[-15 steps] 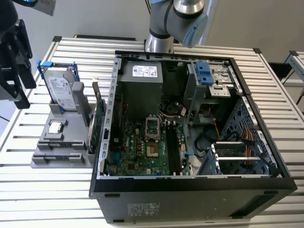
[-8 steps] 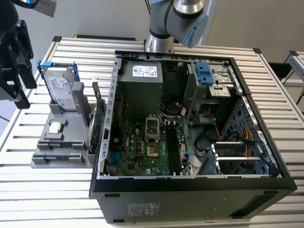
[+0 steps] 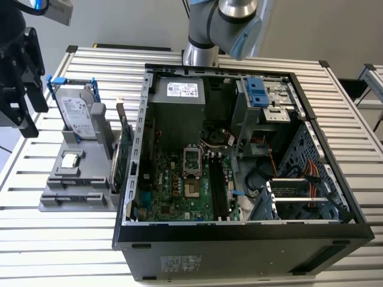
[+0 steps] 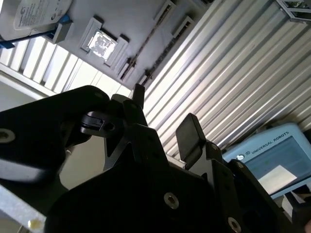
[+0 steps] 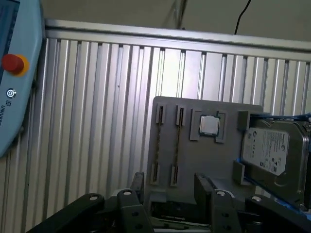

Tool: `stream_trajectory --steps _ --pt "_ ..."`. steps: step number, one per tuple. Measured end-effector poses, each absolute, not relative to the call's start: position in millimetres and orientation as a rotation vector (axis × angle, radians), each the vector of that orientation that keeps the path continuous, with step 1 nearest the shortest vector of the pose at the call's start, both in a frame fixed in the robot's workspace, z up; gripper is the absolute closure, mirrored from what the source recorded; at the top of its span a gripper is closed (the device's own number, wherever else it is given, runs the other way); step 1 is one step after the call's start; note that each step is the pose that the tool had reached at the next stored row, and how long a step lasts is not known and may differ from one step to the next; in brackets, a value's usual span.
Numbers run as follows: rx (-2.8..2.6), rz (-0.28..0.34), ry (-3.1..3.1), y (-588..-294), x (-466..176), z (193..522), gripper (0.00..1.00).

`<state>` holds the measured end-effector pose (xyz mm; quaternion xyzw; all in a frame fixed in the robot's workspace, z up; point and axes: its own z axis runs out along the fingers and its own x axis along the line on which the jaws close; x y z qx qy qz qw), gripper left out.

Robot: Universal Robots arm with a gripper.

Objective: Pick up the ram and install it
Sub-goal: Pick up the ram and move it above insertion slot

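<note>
Two black fingers (image 5: 201, 187) of the hand (image 5: 170, 183) stand apart with nothing between them, so the hand is open and empty; the second wrist view shows the same spread and bare pads on the hand (image 4: 164, 110). It hangs in the air above the edge of a gray holder tray (image 5: 194, 160), touching nothing. In the exterior view the hand sits high at the exterior view's left, over the tray and well apart from the computer.

On the tray, the ram (image 5: 177, 144) stands on its long edge as a thin dark stick held between two pairs of small gray brackets, clear of the fingers. Just beside it on the tray, a square silver CPU (image 5: 209, 124) lies flat in its own recess. Past that, a hard drive (image 5: 272, 155) leans in a cradle with blue clips.

A green expansion card (image 3: 122, 158) stands upright at the tray side nearest the computer. The tray rests on a ribbed aluminium tabotop-like surface, the tabletop (image 5: 97, 97), where a pale blue teach pendant (image 5: 14, 73) with a red button also lies.

An open computer case (image 3: 239, 245) lies on its side at the exterior view's middle, its motherboard (image 3: 179, 191) exposed, with long black memory slots (image 3: 216, 191) running along it.
</note>
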<state>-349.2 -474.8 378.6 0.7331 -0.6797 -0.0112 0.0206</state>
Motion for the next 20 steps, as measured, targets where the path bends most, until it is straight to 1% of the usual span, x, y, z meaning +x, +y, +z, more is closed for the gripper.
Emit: stream_trajectory --steps 20 --pt "2.262 -0.033 -2.122 -470.3 -349.1 368.6 0.00"
